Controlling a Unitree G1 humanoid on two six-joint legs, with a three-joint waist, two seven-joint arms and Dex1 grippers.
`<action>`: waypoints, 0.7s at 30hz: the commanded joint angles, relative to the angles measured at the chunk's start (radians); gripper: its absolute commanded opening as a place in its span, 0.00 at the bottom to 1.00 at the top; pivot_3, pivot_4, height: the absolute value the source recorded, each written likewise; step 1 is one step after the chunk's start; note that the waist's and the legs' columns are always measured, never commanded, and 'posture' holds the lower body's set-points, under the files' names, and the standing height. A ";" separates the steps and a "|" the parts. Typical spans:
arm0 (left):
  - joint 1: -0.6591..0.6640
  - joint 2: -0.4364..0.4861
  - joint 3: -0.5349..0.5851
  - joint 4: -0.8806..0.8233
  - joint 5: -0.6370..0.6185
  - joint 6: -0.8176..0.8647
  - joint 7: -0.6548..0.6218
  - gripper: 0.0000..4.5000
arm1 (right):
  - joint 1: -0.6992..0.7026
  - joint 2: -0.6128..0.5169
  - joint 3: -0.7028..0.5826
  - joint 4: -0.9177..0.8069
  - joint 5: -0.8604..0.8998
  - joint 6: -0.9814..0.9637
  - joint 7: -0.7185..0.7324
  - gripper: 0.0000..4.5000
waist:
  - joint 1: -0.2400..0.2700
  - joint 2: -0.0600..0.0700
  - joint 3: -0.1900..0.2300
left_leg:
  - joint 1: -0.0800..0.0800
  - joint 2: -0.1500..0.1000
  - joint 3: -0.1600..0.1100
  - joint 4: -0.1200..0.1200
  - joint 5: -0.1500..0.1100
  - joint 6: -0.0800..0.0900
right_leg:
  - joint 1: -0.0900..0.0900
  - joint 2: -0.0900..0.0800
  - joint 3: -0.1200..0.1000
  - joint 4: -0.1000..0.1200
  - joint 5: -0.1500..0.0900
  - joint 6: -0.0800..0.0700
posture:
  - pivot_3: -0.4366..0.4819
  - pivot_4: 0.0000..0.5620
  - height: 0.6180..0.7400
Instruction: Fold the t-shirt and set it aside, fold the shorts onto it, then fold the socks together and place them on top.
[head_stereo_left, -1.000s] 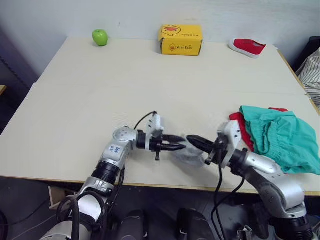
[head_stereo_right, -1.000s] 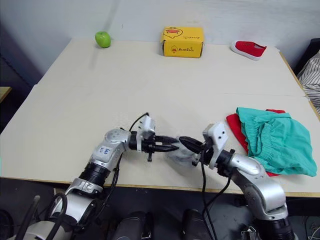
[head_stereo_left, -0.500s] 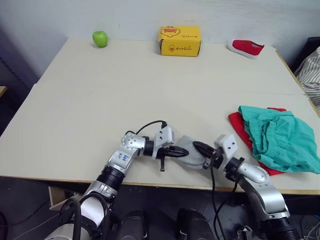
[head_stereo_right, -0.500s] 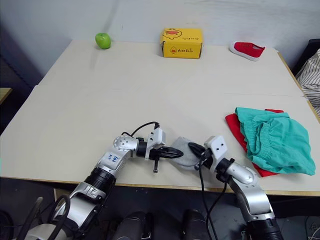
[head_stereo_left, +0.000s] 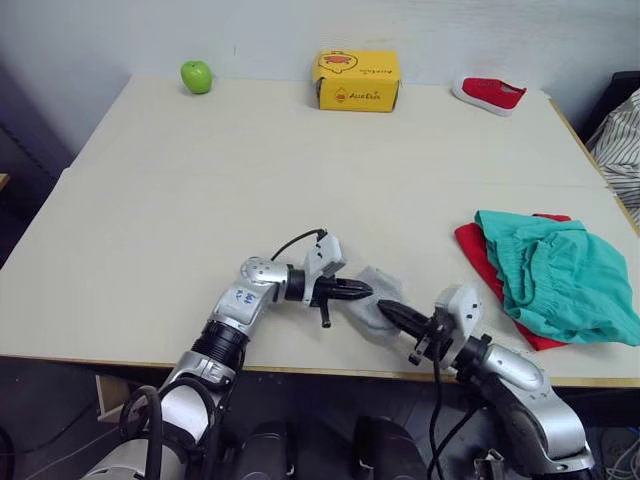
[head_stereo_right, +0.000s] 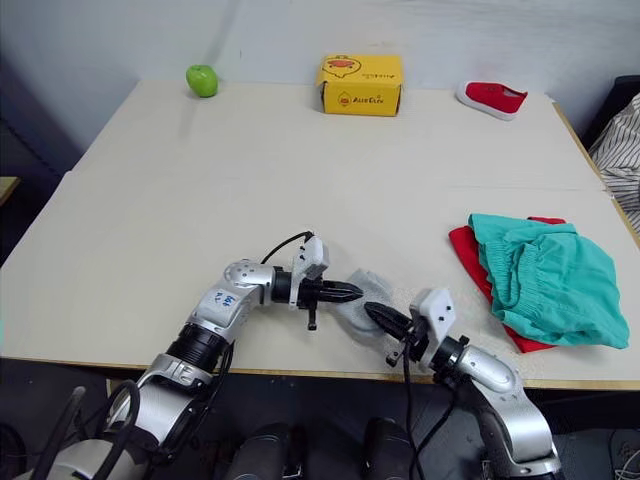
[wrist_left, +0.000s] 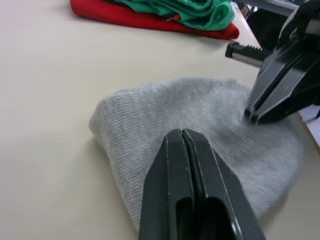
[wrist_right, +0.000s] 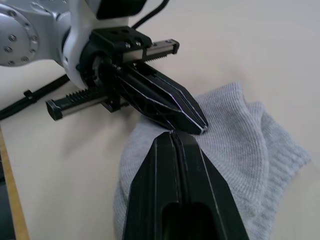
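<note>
Head view: socks lie bunched near the front edge of the bench, between both pincers. Shorts sit on the t-shirt at right, already stacked.
Left wrist view: left pincer clenched, tip pressing the sock, probably pinning it.
Right wrist view: right pincer clenched, tip also on the sock.

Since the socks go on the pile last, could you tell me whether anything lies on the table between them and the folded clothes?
Nothing visible does. Bare table separates the light grey ankle socks from the teal-green cloth shorts lying on the bright red t-shirt.
</note>
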 joint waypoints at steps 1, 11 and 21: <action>-0.007 -0.006 -0.015 0.026 0.021 0.018 0.016 0.01 | 0.071 -0.076 -0.062 -0.054 0.033 0.000 0.070 0.00 | 0.004 0.000 0.000 | 0.000 0.000 -0.001 0.000 0.000 0.000 | 0.000 0.000 0.000 0.000 0.000 0.000 | 0.48 0.27 1.00; -0.002 -0.011 -0.009 0.045 0.026 -0.003 0.027 0.00 | 0.275 -0.212 -0.330 -0.231 0.939 0.607 -0.363 0.61 | 0.004 0.000 0.000 | 0.001 0.001 -0.002 0.000 -0.003 0.005 | 0.001 -0.002 0.000 -0.003 0.000 -0.001 | 0.48 0.27 1.00; 0.019 -0.007 -0.020 0.032 0.031 0.013 0.027 0.00 | 0.038 -0.144 -0.124 -0.064 1.449 0.585 -0.975 0.99 | 0.002 0.000 -0.001 | 0.001 0.002 -0.002 0.000 -0.003 0.005 | 0.001 -0.001 0.000 -0.004 0.000 -0.002 | 0.48 0.27 1.00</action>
